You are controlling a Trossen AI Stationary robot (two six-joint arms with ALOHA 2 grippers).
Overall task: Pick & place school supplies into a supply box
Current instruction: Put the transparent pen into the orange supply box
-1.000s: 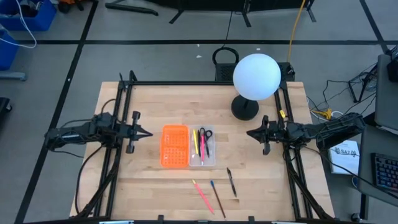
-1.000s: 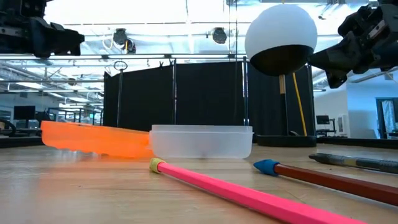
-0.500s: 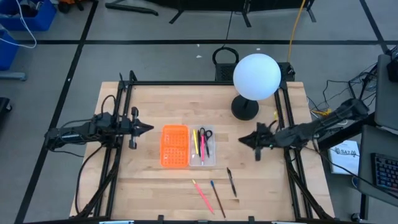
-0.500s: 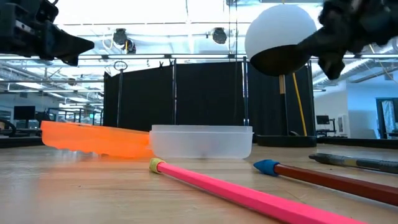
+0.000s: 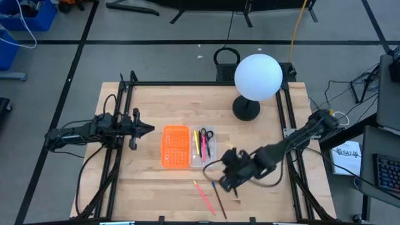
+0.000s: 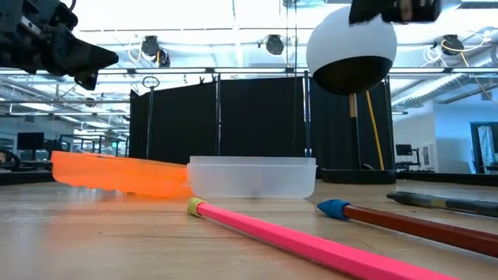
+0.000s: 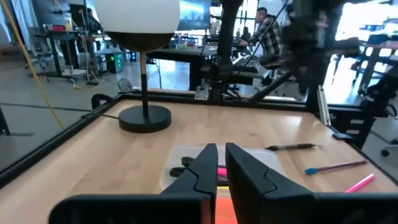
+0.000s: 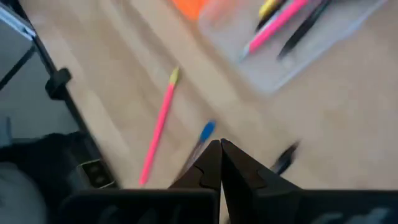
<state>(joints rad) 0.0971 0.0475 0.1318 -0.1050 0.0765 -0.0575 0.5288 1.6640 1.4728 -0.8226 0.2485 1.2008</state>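
Where lamp (image 5: 257, 77) stands, wooden table (image 5: 150, 187) bare.

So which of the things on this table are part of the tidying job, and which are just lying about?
Part of the job:
- supply box
- scissors in its clear half
- pink pencil
- brown pencil
- black pen
- right claw, over the loose pens

Just lying about:
- globe lamp

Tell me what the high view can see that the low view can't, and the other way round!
Only the high view shows what lies inside the clear tray: scissors and a pink pencil. It also shows the right gripper over the loose pens.

Only the low view shows the room behind the table: black curtains and ceiling lights.

Both show the orange half of the box, the white globe lamp, the loose pink pencil and the left gripper.
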